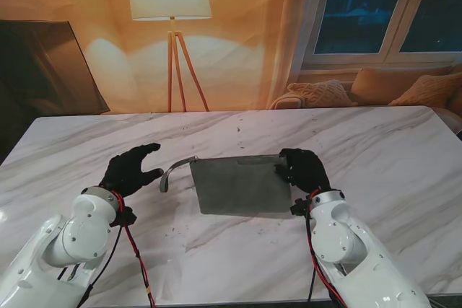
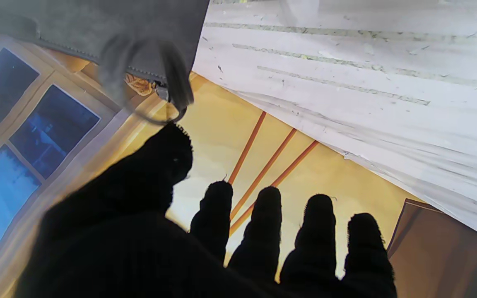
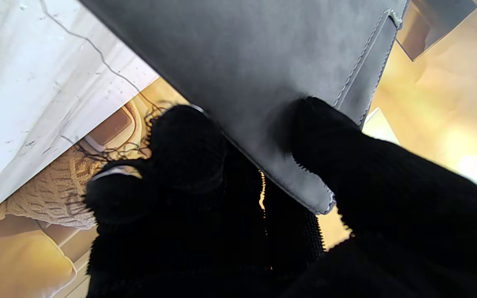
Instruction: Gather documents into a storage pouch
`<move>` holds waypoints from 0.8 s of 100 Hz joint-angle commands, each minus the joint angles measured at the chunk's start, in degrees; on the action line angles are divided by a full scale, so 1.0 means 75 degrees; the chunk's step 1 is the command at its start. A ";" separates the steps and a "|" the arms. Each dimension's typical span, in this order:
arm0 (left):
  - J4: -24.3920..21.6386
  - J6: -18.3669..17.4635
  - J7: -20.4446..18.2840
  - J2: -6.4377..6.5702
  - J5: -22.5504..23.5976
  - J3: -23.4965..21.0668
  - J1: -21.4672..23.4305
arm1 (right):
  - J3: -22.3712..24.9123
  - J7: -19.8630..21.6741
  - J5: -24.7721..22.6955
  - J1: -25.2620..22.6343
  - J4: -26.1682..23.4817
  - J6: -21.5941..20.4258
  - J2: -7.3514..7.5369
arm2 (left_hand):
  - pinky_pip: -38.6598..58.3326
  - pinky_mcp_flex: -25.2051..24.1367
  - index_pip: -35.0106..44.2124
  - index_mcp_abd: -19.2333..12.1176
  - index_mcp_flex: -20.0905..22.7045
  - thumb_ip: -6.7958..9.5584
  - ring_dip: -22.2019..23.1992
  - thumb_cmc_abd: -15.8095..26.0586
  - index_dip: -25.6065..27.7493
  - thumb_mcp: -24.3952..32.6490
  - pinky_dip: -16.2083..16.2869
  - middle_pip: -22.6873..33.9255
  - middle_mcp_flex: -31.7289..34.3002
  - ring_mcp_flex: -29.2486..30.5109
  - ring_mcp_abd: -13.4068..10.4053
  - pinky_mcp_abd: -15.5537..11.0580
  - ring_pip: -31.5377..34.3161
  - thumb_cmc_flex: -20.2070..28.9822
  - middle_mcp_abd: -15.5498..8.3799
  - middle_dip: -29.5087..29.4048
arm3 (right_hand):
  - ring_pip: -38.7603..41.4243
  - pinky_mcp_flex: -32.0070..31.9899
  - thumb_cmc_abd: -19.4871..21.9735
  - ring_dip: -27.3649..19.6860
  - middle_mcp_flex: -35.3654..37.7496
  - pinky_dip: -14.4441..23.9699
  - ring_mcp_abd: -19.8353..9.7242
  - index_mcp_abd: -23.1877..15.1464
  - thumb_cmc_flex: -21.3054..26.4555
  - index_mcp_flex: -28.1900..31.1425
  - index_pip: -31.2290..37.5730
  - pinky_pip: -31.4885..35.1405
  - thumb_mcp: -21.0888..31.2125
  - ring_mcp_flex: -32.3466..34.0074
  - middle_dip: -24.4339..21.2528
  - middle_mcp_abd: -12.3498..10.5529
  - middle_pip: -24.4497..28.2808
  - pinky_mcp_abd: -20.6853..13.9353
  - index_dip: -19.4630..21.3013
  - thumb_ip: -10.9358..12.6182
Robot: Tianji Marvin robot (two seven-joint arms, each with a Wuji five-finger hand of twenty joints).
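Right hand (image 1: 303, 169), frame centre-right, pinches pouch (image 1: 238, 185) corner; left hand (image 1: 130, 171) spread, empty. Thin pinch risks slipping.

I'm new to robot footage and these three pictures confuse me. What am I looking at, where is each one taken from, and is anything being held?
This is a two-armed robot with white arms and five-finger hands in black gloves. The wide picture looks down from the robot's stand at a marble table. The other two come from cameras on the wrists, looking along the fingers; they appear upside down, so the table sits at the top.

On the table lies a flat grey pouch with a strap loop at its left corner. No documents can be made out.

The right hand pinches the pouch's right edge; the right wrist view shows thumb and fingers on either side of the fabric. The left hand is open beside the strap, holding nothing.
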 commanded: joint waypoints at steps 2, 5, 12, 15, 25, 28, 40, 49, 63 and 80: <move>-0.0090 -0.0066 -0.0284 0.0062 0.0057 -0.0045 0.0126 | 0.0053 0.0016 0.0032 0.0059 -0.0004 0.0076 -0.0039 | -0.0333 -0.0055 -0.0259 -0.0024 -0.0444 0.0094 -0.0121 -0.0179 -0.0141 -0.0269 0.0219 -0.0125 -0.0429 -0.0313 -0.0200 -0.0229 -0.0198 -0.0304 -0.0183 -0.0131 | 0.0171 0.0183 0.0133 0.0002 0.0276 -0.0099 -0.0512 -0.0513 0.0469 0.0567 0.0611 0.0395 0.0609 0.0449 0.0028 0.0622 0.0202 -0.0070 0.0239 0.0255; -0.0086 -0.0094 -0.0312 0.0068 0.0047 -0.0048 0.0138 | 0.0055 0.0010 0.0069 0.0060 -0.0010 0.0096 -0.0048 | -0.0342 -0.0062 -0.0283 -0.0083 -0.0458 0.0077 -0.0130 -0.0186 -0.0151 -0.0323 0.0241 -0.0134 -0.0425 -0.0310 -0.0199 -0.0224 -0.0229 -0.0375 -0.0189 -0.0137 | 0.0173 0.0185 0.0132 0.0002 0.0275 -0.0100 -0.0512 -0.0514 0.0472 0.0563 0.0609 0.0396 0.0613 0.0451 0.0028 0.0620 0.0202 -0.0070 0.0238 0.0256; -0.0057 -0.0144 -0.0310 0.0062 -0.0046 -0.0019 0.0139 | 0.0047 0.0015 0.0144 0.0051 -0.0034 0.0137 -0.0060 | -0.0400 -0.0076 -0.0323 -0.0245 -0.0439 0.0042 -0.0151 -0.0221 -0.0156 -0.0503 0.0332 -0.0189 -0.0417 -0.0280 -0.0170 -0.0207 -0.0365 -0.0459 -0.0170 -0.0167 | 0.0179 0.0186 0.0125 0.0003 0.0279 -0.0102 -0.0511 -0.0497 0.0471 0.0568 0.0614 0.0401 0.0617 0.0458 0.0029 0.0640 0.0208 -0.0070 0.0240 0.0253; -0.0040 -0.0164 -0.0302 0.0058 -0.0086 0.0001 0.0132 | 0.0036 0.0016 0.0155 0.0052 -0.0033 0.0148 -0.0062 | -0.0409 -0.0080 -0.0319 -0.0275 -0.0432 0.0030 -0.0151 -0.0207 -0.0151 -0.0549 0.0341 -0.0196 -0.0421 -0.0277 -0.0169 -0.0200 -0.0381 -0.0509 -0.0162 -0.0170 | 0.0179 0.0185 0.0126 0.0002 0.0280 -0.0103 -0.0510 -0.0499 0.0474 0.0568 0.0613 0.0402 0.0620 0.0457 0.0028 0.0632 0.0208 -0.0069 0.0239 0.0254; -0.0005 -0.0226 -0.0278 0.0046 -0.0230 0.0056 0.0100 | -0.0017 0.0004 0.0187 0.0067 -0.0004 0.0181 -0.0075 | -0.0434 -0.0074 -0.0303 -0.0322 -0.0412 0.0005 -0.0149 -0.0205 -0.0132 -0.0685 0.0374 -0.0240 -0.0418 -0.0249 -0.0164 -0.0195 -0.0455 -0.0557 -0.0159 -0.0186 | 0.0183 0.0196 0.0117 0.0001 0.0281 -0.0106 -0.0515 -0.0502 0.0464 0.0571 0.0615 0.0408 0.0624 0.0464 0.0023 0.0641 0.0205 -0.0071 0.0239 0.0250; -0.0005 -0.0238 -0.0284 0.0045 -0.0265 0.0065 0.0092 | -0.0029 0.0001 0.0210 0.0068 -0.0002 0.0194 -0.0080 | -0.0440 -0.0070 -0.0281 -0.0309 -0.0364 0.0008 -0.0146 -0.0215 -0.0121 -0.0692 0.0383 -0.0249 -0.0409 -0.0238 -0.0165 -0.0195 -0.0474 -0.0525 -0.0161 -0.0187 | 0.0183 0.0194 0.0116 0.0000 0.0281 -0.0107 -0.0515 -0.0501 0.0466 0.0572 0.0615 0.0408 0.0629 0.0464 0.0023 0.0643 0.0206 -0.0070 0.0239 0.0250; -0.0113 -0.0275 -0.0550 0.0093 -0.0349 0.0027 0.0107 | -0.0044 -0.0030 0.0242 0.0067 -0.0006 0.0213 -0.0093 | -0.0492 -0.0046 -0.0192 -0.0246 -0.0238 0.0017 -0.0107 -0.0422 -0.0047 -0.0311 0.0450 -0.0292 -0.0403 -0.0191 -0.0211 -0.0206 -0.0586 -0.0358 -0.0201 -0.0171 | 0.0184 0.0191 0.0121 -0.0002 0.0284 -0.0112 -0.0509 -0.0506 0.0461 0.0574 0.0615 0.0411 0.0631 0.0462 0.0024 0.0635 0.0214 -0.0064 0.0239 0.0247; -0.0266 -0.0303 -0.1016 0.0187 -0.0318 -0.0089 0.0155 | -0.0044 -0.0064 0.0255 0.0080 0.0015 0.0194 -0.0103 | -0.0627 -0.0092 -0.0250 -0.0225 -0.0346 -0.0008 -0.0180 -0.0695 -0.0049 0.0022 0.0377 -0.0385 -0.0511 -0.0271 -0.0309 -0.0281 -0.0715 -0.0405 -0.0273 -0.0218 | 0.0185 0.0191 0.0109 -0.0003 0.0277 -0.0115 -0.0509 -0.0503 0.0463 0.0570 0.0615 0.0412 0.0635 0.0462 0.0021 0.0647 0.0210 -0.0063 0.0239 0.0246; -0.0368 -0.0435 -0.1320 0.0259 -0.0222 -0.0195 0.0187 | -0.0045 -0.0119 0.0260 0.0101 0.0057 0.0124 -0.0114 | -0.0708 -0.0097 -0.0293 -0.0204 -0.0404 -0.0070 -0.0238 -0.0682 -0.0051 -0.0080 0.0286 -0.0451 -0.0566 -0.0325 -0.0323 -0.0278 -0.0762 -0.0656 -0.0268 -0.0258 | 0.0185 0.0190 0.0117 -0.0005 0.0280 -0.0119 -0.0509 -0.0512 0.0460 0.0569 0.0618 0.0413 0.0637 0.0462 0.0023 0.0630 0.0217 -0.0063 0.0244 0.0245; -0.0389 -0.0518 -0.1083 0.0208 -0.0294 -0.0139 0.0205 | -0.0058 -0.0188 0.0296 0.0140 0.0100 0.0099 -0.0138 | -0.0702 -0.0068 -0.0238 -0.0163 -0.0270 -0.0076 -0.0250 -0.0610 -0.0006 -0.0152 0.0256 -0.0437 -0.0462 -0.0266 -0.0275 -0.0260 -0.0724 -0.0646 -0.0230 -0.0251 | 0.0183 0.0190 0.0108 -0.0009 0.0294 -0.0123 -0.0520 -0.0515 0.0463 0.0581 0.0621 0.0415 0.0647 0.0460 0.0025 0.0640 0.0224 -0.0063 0.0249 0.0247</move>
